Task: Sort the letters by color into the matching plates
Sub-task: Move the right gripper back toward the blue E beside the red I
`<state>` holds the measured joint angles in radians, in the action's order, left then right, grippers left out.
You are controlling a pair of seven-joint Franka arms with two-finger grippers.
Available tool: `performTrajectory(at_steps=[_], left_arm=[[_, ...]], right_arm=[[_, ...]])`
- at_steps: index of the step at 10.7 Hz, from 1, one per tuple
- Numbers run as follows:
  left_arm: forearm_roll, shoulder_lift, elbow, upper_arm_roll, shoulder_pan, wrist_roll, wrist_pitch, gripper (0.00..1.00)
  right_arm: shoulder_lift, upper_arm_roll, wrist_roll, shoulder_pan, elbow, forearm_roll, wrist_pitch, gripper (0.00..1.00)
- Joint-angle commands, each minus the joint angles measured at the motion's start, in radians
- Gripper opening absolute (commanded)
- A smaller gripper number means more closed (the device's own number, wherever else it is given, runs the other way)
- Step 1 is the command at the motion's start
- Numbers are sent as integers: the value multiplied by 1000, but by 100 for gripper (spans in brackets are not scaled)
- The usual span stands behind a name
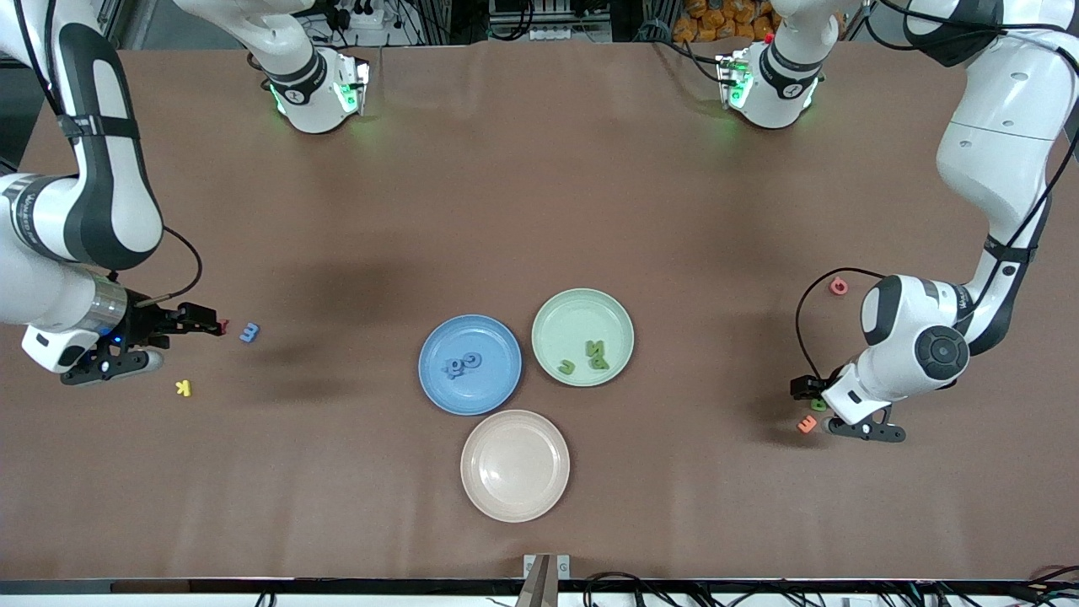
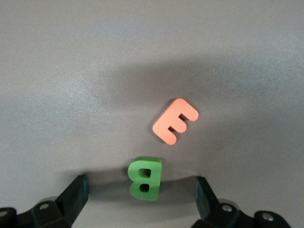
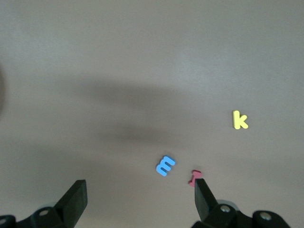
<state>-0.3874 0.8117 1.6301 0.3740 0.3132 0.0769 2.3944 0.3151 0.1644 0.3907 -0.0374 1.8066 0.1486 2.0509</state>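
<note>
Sorting is sitting well past the halfway mark. The blue plate (image 1: pixel 469 364), near the middle of the table, is carrying what appear to be three blue letters (image 1: pixel 461 363), heaped so that the count is uncertain. The pale green plate (image 1: pixel 582 337), close beside it on the side toward the left arm's end, is holding three green letters (image 1: pixel 588 357). The beige plate (image 1: pixel 515 465), nearer the front camera, is lying bare.

Two task letters are remaining on the table. A blue letter (image 1: pixel 249 332) is lying near the table edge at the right arm's end, beside a small red letter (image 1: pixel 223 325), with a yellow letter (image 1: pixel 183 388) nearer the camera. A green B (image 2: pixel 145 177) is lying near the edge at the left arm's end, just beside an orange E (image 2: pixel 175 121); a pink letter (image 1: pixel 838 287) is lying farther from the camera.

The left gripper (image 2: pixel 141 194) is hanging released over the green B, which is sitting between its spread fingers, ungrasped. The right gripper (image 3: pixel 140 199) is likewise standing wide and empty; the blue letter is lying just ahead of its fingertips, the red one almost under one finger.

Judgement: two picks and two placements are outstanding.
</note>
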Motion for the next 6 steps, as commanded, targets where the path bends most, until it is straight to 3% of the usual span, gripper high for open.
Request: performTrajectory(at_steps=[1,6], left_arm=[[-4,-6,-3,-9,-10,12,6,100],[-4,-6,-3,-9,-8,11,6,100]], right_arm=[[-57,-13,-26,22,138,-32,133,100],[-88,-13,-44,68,305,-34,279,100]])
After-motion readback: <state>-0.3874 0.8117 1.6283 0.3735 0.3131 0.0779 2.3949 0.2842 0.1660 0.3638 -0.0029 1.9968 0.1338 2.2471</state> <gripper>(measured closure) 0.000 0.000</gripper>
